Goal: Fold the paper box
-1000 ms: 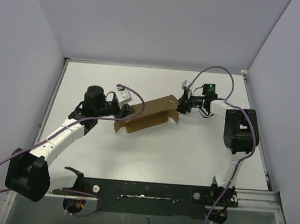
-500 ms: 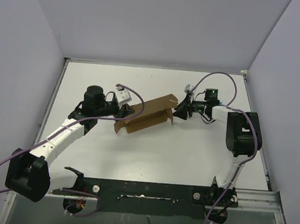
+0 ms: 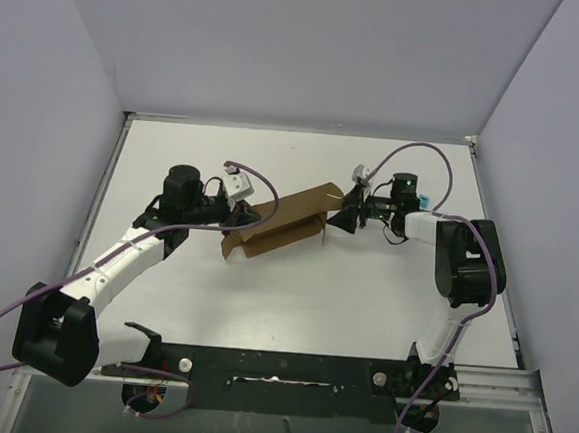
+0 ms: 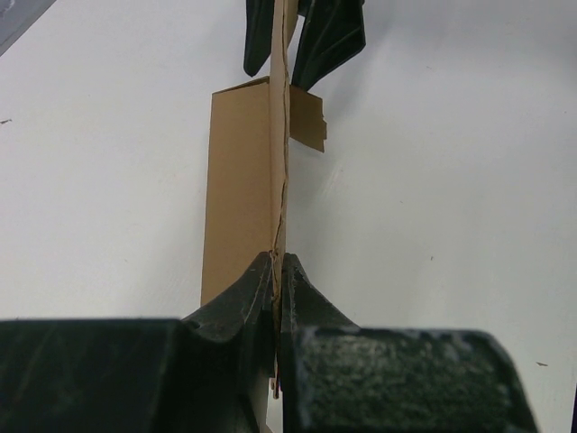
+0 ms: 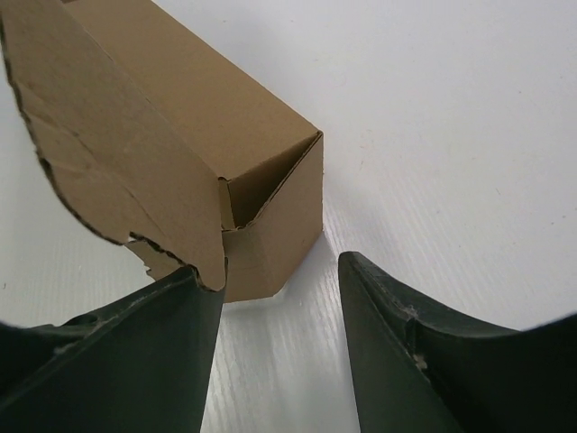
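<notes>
The paper box (image 3: 285, 225) lies slanted near the middle of the table (image 3: 293, 297), between the two arms. The left gripper (image 3: 244, 213) pinches an upright wall at its left end, and the right gripper (image 3: 343, 218) stands at its right end, both fingers outside a flap.

You look down on a white table (image 3: 293, 297) boxed in by pale lavender walls (image 3: 303, 47). A black rail (image 3: 258, 365) runs along its near edge.

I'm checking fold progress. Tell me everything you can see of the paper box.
The box is plain brown cardboard, half folded into an open trough, diagonal on the table. One wall stands upright, its right-end flap ragged-edged. Left fingers pinch that wall; the open right fingers are beside its other end.
</notes>
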